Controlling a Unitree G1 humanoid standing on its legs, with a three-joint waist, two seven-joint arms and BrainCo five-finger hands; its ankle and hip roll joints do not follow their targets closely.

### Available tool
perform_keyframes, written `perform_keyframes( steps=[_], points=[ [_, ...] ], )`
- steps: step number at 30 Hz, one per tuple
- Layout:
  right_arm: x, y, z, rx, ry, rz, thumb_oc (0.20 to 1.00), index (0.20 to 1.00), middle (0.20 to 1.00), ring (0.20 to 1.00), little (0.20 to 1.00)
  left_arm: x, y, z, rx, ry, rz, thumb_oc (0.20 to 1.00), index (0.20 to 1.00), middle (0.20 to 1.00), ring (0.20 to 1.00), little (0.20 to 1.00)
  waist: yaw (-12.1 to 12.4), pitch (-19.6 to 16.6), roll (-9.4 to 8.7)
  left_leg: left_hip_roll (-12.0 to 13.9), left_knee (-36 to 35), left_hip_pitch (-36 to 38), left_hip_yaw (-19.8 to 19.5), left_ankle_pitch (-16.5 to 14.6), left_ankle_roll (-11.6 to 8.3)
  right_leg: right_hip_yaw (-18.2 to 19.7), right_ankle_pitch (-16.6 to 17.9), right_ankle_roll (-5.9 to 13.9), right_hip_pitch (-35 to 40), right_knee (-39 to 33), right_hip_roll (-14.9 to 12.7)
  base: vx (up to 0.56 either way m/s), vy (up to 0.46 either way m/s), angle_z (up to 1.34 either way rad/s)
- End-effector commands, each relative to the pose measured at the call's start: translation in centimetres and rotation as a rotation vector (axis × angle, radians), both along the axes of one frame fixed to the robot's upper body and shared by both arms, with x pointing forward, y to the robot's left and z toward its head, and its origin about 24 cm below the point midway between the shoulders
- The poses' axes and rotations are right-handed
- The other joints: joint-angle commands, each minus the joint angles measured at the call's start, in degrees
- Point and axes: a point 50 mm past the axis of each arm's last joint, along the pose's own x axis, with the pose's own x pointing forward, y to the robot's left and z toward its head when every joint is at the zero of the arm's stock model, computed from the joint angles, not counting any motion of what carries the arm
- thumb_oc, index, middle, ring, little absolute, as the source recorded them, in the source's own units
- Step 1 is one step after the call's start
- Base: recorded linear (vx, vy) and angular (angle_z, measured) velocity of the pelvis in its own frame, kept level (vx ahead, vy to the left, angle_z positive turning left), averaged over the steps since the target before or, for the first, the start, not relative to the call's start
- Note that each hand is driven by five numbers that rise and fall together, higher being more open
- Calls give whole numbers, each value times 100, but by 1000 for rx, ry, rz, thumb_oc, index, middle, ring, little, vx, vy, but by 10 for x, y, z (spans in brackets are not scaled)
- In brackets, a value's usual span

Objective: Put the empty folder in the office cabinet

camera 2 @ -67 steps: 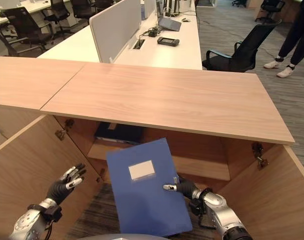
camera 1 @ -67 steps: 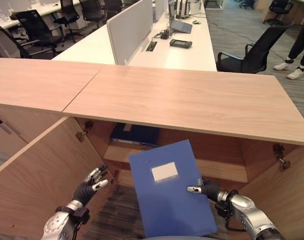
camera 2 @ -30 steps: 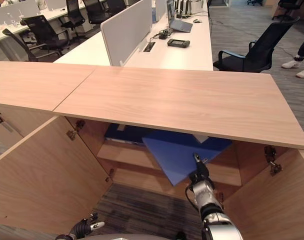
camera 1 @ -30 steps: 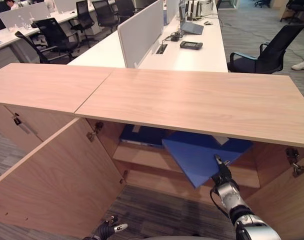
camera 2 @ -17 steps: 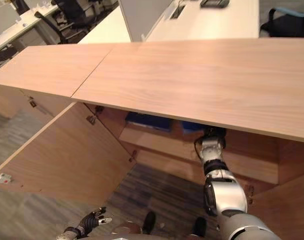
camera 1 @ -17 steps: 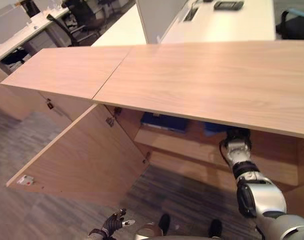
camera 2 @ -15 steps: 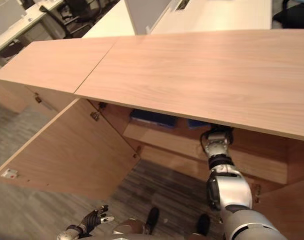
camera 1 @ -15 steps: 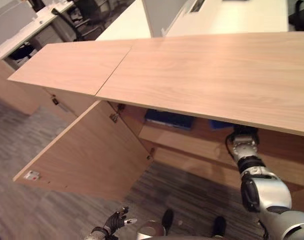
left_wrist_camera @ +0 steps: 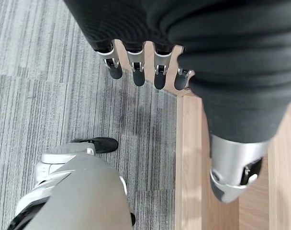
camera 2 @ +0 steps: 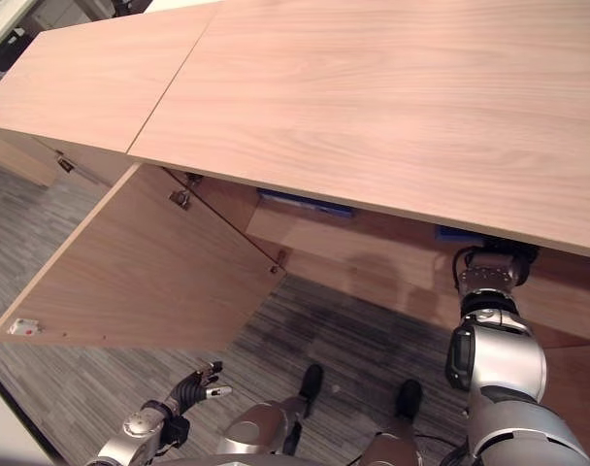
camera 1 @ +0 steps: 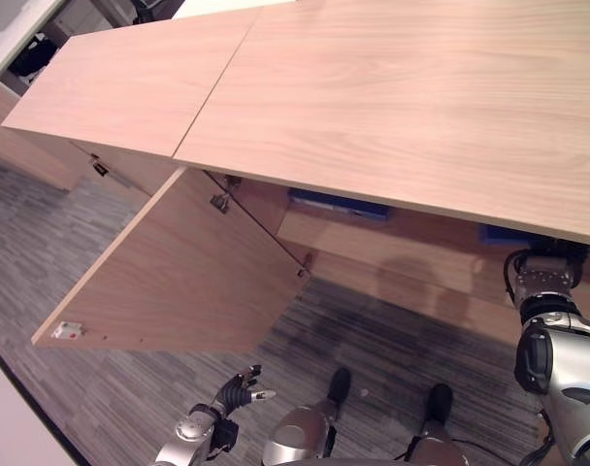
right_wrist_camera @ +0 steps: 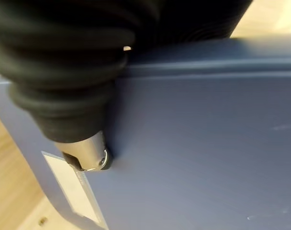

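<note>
Cabinet door [camera 1: 174, 277] hung wide open on the left, over the grey carpet [camera 1: 43, 243]. Left hand [camera 1: 239, 385] was beside the robot's leg, fingers loosely spread, holding nothing. The wooden top [camera 1: 392, 97] covered most of the shelf, with a dark blue binder [camera 1: 339, 204] peeking out underneath. Right arm reached in under the top; its hand [right_wrist_camera: 85, 155] rested against the blue folder [right_wrist_camera: 207, 153] inside the cabinet, grip impossible to tell.

Grey striped carpet [camera 1: 130, 388] below a long light-wood top [camera 1: 392, 97]; left of it, another wooden unit [camera 1: 23, 146], close beside.
</note>
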Motion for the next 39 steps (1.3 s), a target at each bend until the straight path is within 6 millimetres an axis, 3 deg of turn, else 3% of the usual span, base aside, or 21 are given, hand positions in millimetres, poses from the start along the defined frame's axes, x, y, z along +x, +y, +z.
perform_keyframes(
  steps=[1, 5, 8, 9, 13, 16, 20, 22, 23, 27, 32, 33, 35, 36, 37, 39],
  points=[
    [12, -5, 49, -71, -158, -26, 200, 200, 200, 200, 200, 0, 18, 1, 58, 5, -18, 1000, 1000, 1000, 1000, 1000, 0, -160, -121, 66, 250, -162, 551, -196, -128, 367, -1632, 272, -130, 1585, -149, -19, -58, 2],
    [8, -10, 55, -58, -200, -88, 200, 200, 200, 200, 200, 2, 16, 0, 60, 6, 4, 1000, 1000, 1000, 1000, 1000, -132, -60, -90, 212, 575, -291, 695, -234, -246, 389, -1731, 173, -170, 1643, -65, -51, -128, -2],
    [-3, -17, 45, -54, -187, -131, 200, 200, 200, 200, 200, 3, 16, 0, 40, 4, 47, 1000, 1000, 1000, 1000, 1000, -313, 40, -232, 370, 1213, -536, 1118, -231, -400, 323, -1783, 60, -2, 1547, -53, -23, -166, 14],
    [-7, -18, 38, -58, -178, -136, 200, 200, 200, 200, 200, 1, 24, 0, 42, 7, 100, 1000, 1000, 1000, 1000, 1000, -369, 167, -363, 499, 1821, -789, 1346, -191, -423, 322, -1776, -24, 64, 1522, -60, -20, -190, 48],
    [-7, -15, 29, -66, -137, -117, 200, 200, 200, 200, 200, 2, 36, 1, 59, -2, 177, 1000, 1000, 1000, 1000, 1000, -366, 192, -487, 600, 2048, -1065, 1518, -222, -317, 349, -1823, -105, -4, 1632, 51, 27, -98, 15],
    [-11, -16, 17, -88, -64, -86, 200, 200, 200, 200, 200, -2, 43, 0, 79, 3, 208, 1000, 1000, 1000, 1000, 1000, -213, 112, -450, 259, 1459, -1279, 1326, 111, -246, 421, -1918, -140, 86, 1644, 318, 141, 19, 0],
    [-11, -14, 9, -83, -24, -58, 200, 200, 200, 200, 200, -3, 44, -1, 81, 7, 222, 1000, 1000, 1000, 1000, 1000, -60, 167, -507, 43, 1057, -1622, 1104, 358, -304, 549, -1991, -149, 325, 1510, 416, 169, 22, -14],
    [-6, -6, 4, -75, -15, -32, 200, 200, 200, 200, 200, -6, 45, -3, 88, 16, 237, 1000, 1000, 1000, 1000, 1000, 29, 192, -557, 17, 906, -1672, 1048, 444, -317, 673, -2036, -141, 493, 1420, 471, 261, 54, -21],
    [-7, 0, -9, -58, 24, -6, 200, 200, 200, 200, 200, -15, 49, -7, 113, 49, 243, 1000, 1000, 1000, 1000, 1000, 112, 48, -554, 77, 646, -1443, 1004, 545, -248, 760, -2129, -121, 698, 1311, 574, 182, 51, -27],
    [-9, 6, -22, -48, 49, 22, 200, 200, 200, 200, 200, -30, 53, -14, 137, 102, 246, 1000, 1000, 1000, 1000, 1000, 191, -126, -671, 75, 507, -1234, 1132, 618, -194, 830, -2153, -97, 992, 1077, 509, 251, 119, -74],
    [-6, 17, -32, -24, 58, 56, 200, 200, 200, 200, 200, -37, 54, -18, 144, 128, 262, 1000, 1000, 1000, 1000, 1000, 314, -301, -1000, -34, 676, -1286, 1337, 427, -41, 891, -2036, 63, 1208, 769, 251, 173, 120, -30],
    [-2, 22, -30, -18, 46, 69, 200, 200, 200, 200, 200, -36, 56, -17, 147, 127, 274, 1000, 1000, 1000, 1000, 1000, 369, -320, -1129, -51, 726, -1301, 1396, 304, 71, 897, -1978, 137, 1139, 868, 208, 120, 86, -30],
    [1, 27, -30, -14, 40, 82, 200, 200, 200, 200, 200, -35, 60, -16, 151, 123, 278, 1000, 1000, 1000, 1000, 1000, 415, -309, -1208, -43, 770, -1305, 1470, 202, 127, 889, -1922, 242, 1013, 1106, 193, 72, 58, -41],
    [2, 28, -30, -13, 39, 84, 200, 200, 200, 200, 200, -34, 60, -15, 152, 122, 279, 1000, 1000, 1000, 1000, 1000, 428, -307, -1219, -42, 784, -1315, 1488, 188, 139, 909, -1941, 257, 975, 1161, 184, 40, 73, -16],
    [12, 39, -24, -9, 14, 126, 200, 200, 200, 200, 200, -29, 69, -10, 170, 98, 288, 1000, 1000, 1000, 1000, 1000, 383, -148, -1163, 76, 811, -1159, 1536, 48, 206, 767, -1563, 577, 334, 1987, 130, -36, 100, -16],
    [22, 49, -17, -5, -6, 161, 200, 200, 200, 200, 200, -25, 72, -7, 172, 79, 297, 1000, 1000, 1000, 1000, 1000, 308, -5, -1021, 212, 833, -1096, 1624, 11, 265, 667, -1360, 813, -221, 2754, 79, -54, 129, -34]
  ],
)
